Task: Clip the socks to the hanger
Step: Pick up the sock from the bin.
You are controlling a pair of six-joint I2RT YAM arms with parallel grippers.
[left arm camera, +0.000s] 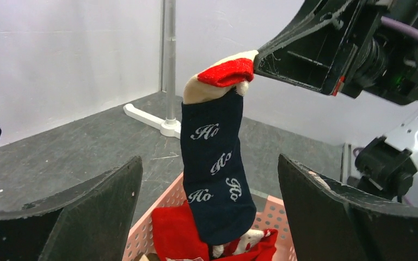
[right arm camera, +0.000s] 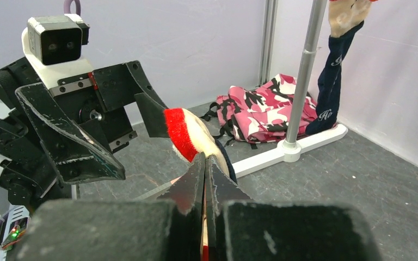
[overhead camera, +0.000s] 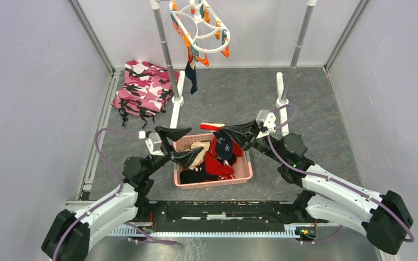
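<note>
The likeliest slip starts at the left hand (overhead camera: 195,141). Its jaws stand wide and hold nothing, and the navy blue fabric sock (left arm camera: 215,174), lettered "Ho" in white, beige at the heel and red at the cuff, hangs straight down just ahead of its fingertips, touching neither. If this hand closes too low, it could pinch the red socks (left arm camera: 171,234) that lie at the toe in the pink perforated plastic basket (overhead camera: 213,184) and drag them up too. If it closes off-centre, it could nudge the limp sock aside and miss. Further right, the right hand (right arm camera: 204,163) is clamped shut on the sock just by the red cuff, a thin bite on soft cloth. I judge that a tug from the left hand, or the toe snagging on the pile below, could pull the sock free and drop it back in the basket. Well beyond both hands, high and away from the basket, the white oval plastic ring hanger (overhead camera: 209,49) with orange and teal clips hangs freely, one navy sock (overhead camera: 191,76) already clipped on. It would likely swing away if a sock edge pushed it, so a clip may fail to bite. As for pose, the left arm reaches in from the basket's left side, forearm low, with its hand level and pointing right across the basket. The right arm comes in from the right with its elbow bent, its hand raised over the basket and pointing left, fingertips just above and ahead of the left hand's opening.
</note>
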